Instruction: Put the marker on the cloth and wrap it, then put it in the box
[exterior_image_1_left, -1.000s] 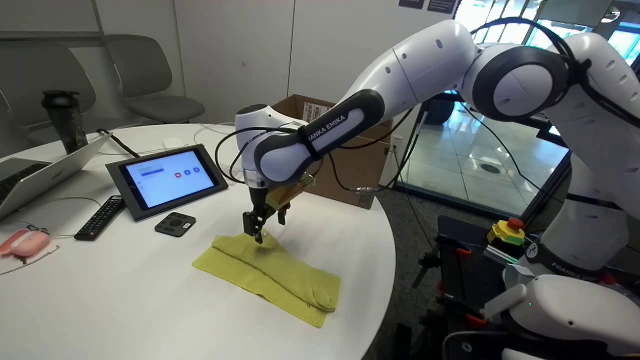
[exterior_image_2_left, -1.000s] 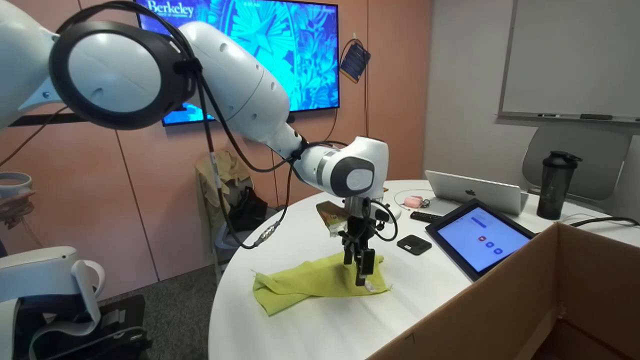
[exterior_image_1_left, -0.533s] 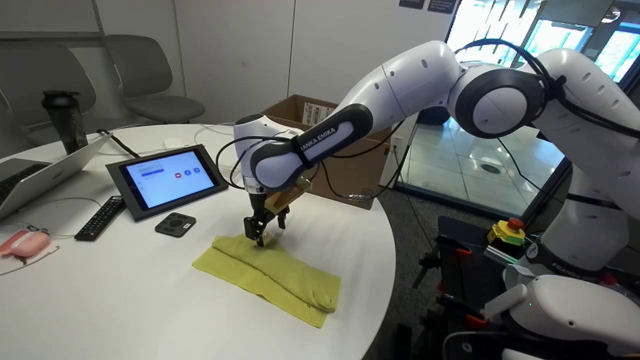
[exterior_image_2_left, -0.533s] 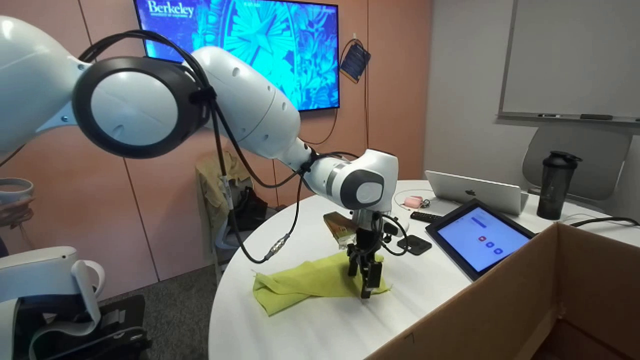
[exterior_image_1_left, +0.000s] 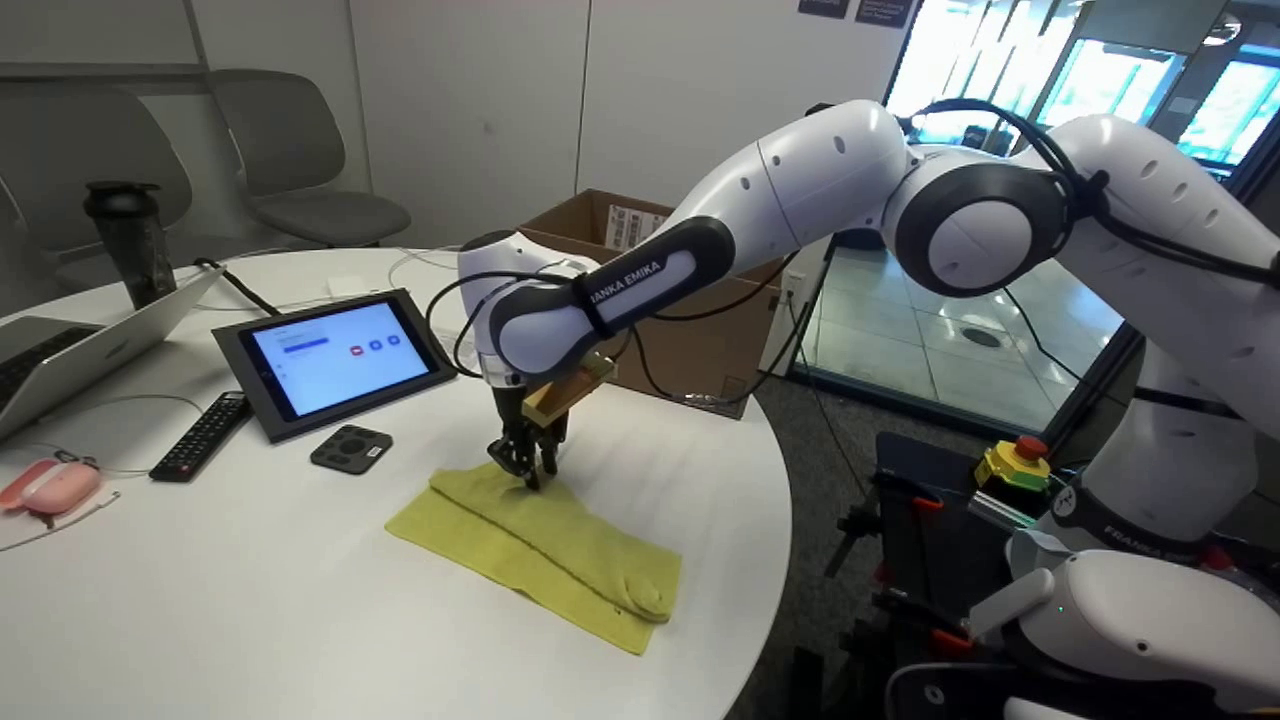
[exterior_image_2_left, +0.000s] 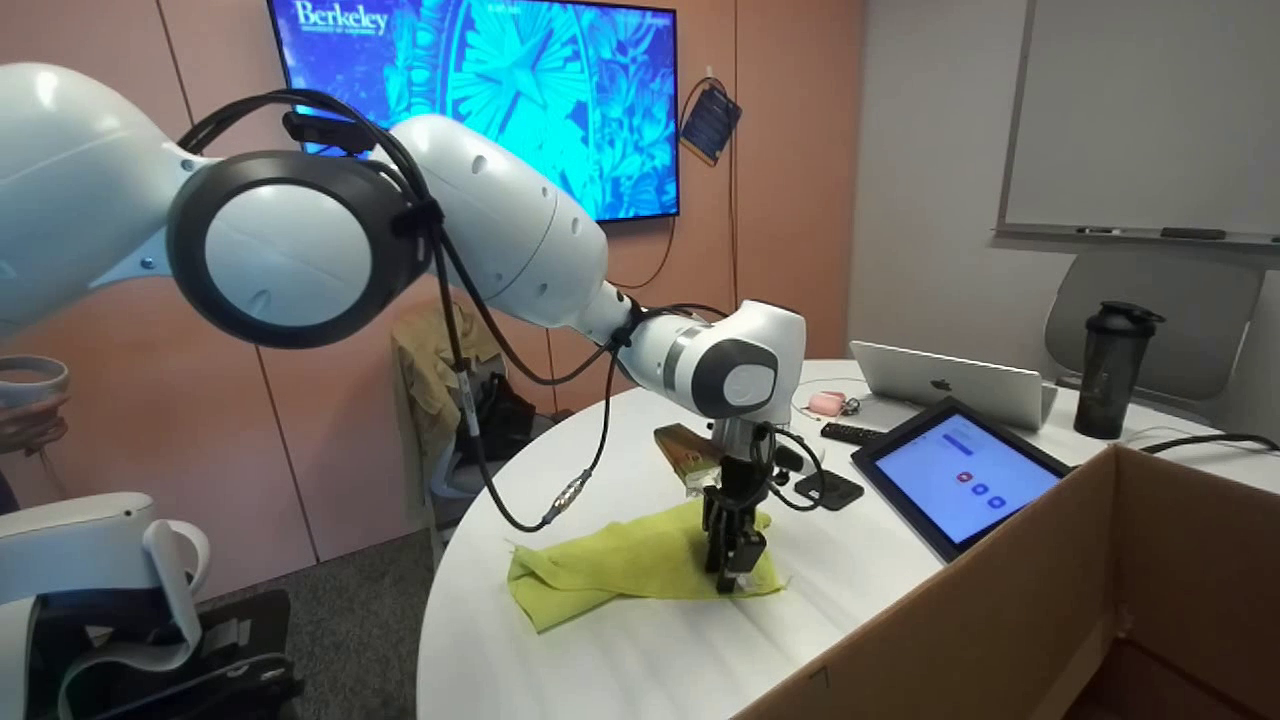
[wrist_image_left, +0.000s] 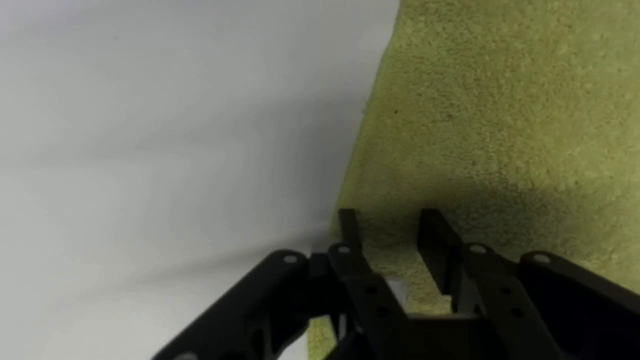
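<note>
From where I stand, the round white desk fills the near left, and the white robot arm reaches over it from the right. At the desk's far right, partly hidden by the arm, stands the brown cardboard box. The yellow cloth lies nearer, apart from the box, part of it folded over on itself. The laptop sits at the left, lid raised; to its right the tablet leans back, its screen lit. On the laptop's far side a dark drink bottle stands upright. The pincer points down at the cloth's far left end. Its fingers stand partly spread rather than clenched, yellow cloth showing in the gap between them; whether the tips touch the cloth I cannot tell. The black remote lies to the left, just beside the tablet. A small black gadget lies on the tablet's near side, and farther left sits the little pink case. Where the marker is, I cannot tell.
</note>
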